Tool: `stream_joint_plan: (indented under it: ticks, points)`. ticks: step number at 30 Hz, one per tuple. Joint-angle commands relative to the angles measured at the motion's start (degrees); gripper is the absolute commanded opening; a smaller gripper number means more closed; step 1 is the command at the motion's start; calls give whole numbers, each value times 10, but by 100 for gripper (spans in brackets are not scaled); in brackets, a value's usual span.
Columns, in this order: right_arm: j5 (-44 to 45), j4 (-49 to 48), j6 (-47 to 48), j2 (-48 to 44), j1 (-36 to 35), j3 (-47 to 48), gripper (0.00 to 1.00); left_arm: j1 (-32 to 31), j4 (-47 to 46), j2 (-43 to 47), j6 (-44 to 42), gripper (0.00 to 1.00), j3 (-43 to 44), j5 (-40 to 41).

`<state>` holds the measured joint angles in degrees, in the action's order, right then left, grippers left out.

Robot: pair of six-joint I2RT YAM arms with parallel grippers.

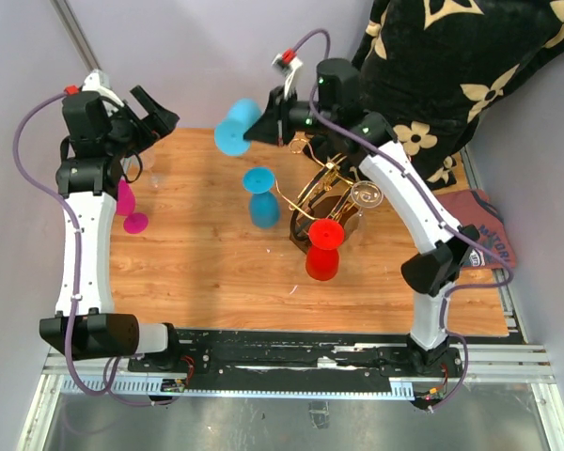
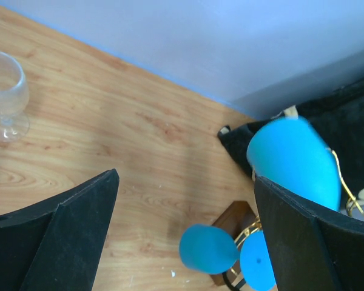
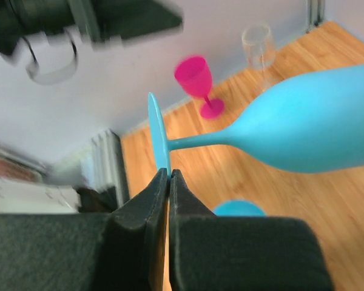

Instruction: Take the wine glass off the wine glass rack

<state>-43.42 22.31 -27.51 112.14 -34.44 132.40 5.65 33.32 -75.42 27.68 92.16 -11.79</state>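
- Our right gripper [image 3: 168, 177] pinches the blue wine glass [image 3: 309, 128] by its foot at upper centre, clear of the rack [image 1: 321, 188].
- Left gripper [image 1: 153, 117] is spread and empty; we judge only set-down remains.

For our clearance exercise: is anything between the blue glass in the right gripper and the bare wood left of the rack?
Yes, a second blue glass. The held blue glass hangs free of the rack; the second blue glass hangs upside down from the rack.
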Motion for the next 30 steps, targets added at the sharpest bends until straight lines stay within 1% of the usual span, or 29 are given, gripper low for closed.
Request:
stream_joint_plan:
  ticks: [1, 3, 5, 7, 10, 12, 14, 18, 20, 23, 27, 30]
  points:
    - [91, 107, 364, -102, -78, -95, 1, 41, 2, -17, 45, 100, 33, -35]
    - [181, 110, 486, -140, -120, -159, 1, 53, -13, -23, 65, 100, 32, -80]
    - [263, 104, 573, -161, -154, -205, 1, 56, -19, -33, 77, 100, 32, -142]
    - [318, 102, 642, -171, -182, -232, 1, 56, -32, -37, 84, 100, 26, -194]
    - [358, 98, 732, -178, -205, -260, 1, 56, -56, -36, 92, 100, 15, -263]
    - [367, 89, 762, -183, -215, -273, 1, 56, -60, -33, 94, 100, 16, -298]
    - [366, 87, 772, -183, -217, -273, 1, 56, -51, -30, 90, 100, 25, -310]
    - [353, 118, 794, -166, -219, -247, 1, 56, -44, -21, 86, 100, 25, -344]
    - [342, 130, 805, -156, -221, -237, 1, 53, -26, -24, 75, 100, 30, -358]
    - [316, 149, 832, -149, -228, -228, 1, 46, 26, -31, 37, 100, 49, -335]
    - [331, 149, 865, -140, -246, -228, 1, 43, 36, -31, 28, 100, 47, -331]
    - [344, 166, 880, -123, -257, -207, 1, 43, 37, -32, 26, 100, 47, -332]
